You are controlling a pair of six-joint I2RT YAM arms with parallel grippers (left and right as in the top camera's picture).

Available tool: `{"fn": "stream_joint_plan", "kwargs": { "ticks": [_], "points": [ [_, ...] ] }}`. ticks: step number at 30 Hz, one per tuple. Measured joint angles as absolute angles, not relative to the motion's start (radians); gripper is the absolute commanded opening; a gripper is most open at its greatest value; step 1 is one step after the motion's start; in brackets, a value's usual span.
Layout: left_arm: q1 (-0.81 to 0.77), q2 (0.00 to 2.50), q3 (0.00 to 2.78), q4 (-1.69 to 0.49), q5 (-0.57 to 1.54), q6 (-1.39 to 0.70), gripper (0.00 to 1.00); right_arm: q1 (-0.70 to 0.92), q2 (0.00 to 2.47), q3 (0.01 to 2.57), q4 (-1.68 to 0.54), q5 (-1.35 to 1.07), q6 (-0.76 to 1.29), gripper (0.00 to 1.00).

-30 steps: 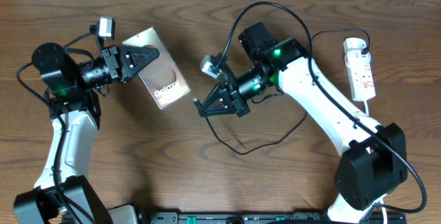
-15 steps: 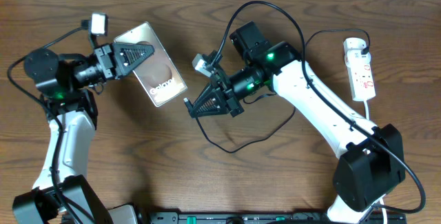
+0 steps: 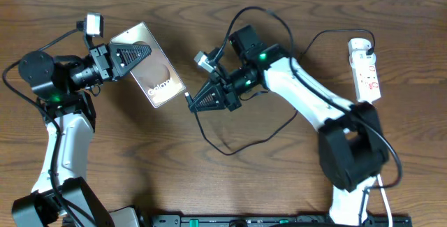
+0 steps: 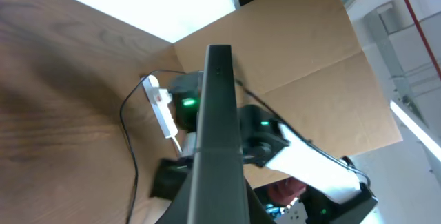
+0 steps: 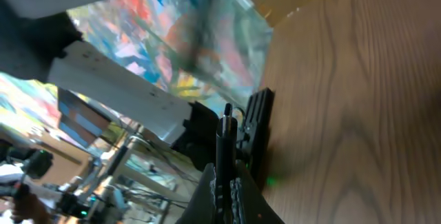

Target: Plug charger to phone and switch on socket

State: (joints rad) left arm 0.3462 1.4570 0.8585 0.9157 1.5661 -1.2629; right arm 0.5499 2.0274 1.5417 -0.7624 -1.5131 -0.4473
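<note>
The brown wooden desk fills the overhead view, with the two arms reaching in from its near edge. The white right arm stretches across the middle toward the left. The left arm rises along the left side and bends inward at the top. The socket, a white strip with red switch markings, lies flat near the right edge of the desk, well apart from both tools, and its white cord runs down past the right arm's base. The phone sits at upper left, tilted on a diagonal with its glossy brownish face and white lettering turned upward. The left tool is clamped onto its upper end. In the left wrist view the phone appears edge-on as a dark slab pinched between the fingers. The right tool is narrowed down on the end of the charger, whose thin black cable hangs from it in a loose loop over the desk below the right arm. The plug tip sticks out of the right tool and points at the phone's lower end. It is very near that end, but the overhead view does not show whether the two touch. In the right wrist view the plug tip stands as a thin dark stem between the fingers.
</note>
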Motion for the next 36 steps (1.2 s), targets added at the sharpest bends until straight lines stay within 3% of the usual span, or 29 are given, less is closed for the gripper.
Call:
{"fn": "stream_joint_plan", "kwargs": {
  "ticks": [36],
  "points": [
    [0.343, 1.498, 0.859, 0.925, 1.566, -1.209, 0.07, 0.614, 2.068, 1.534, -0.664, -1.531, -0.332, 0.01]
  ]
}}
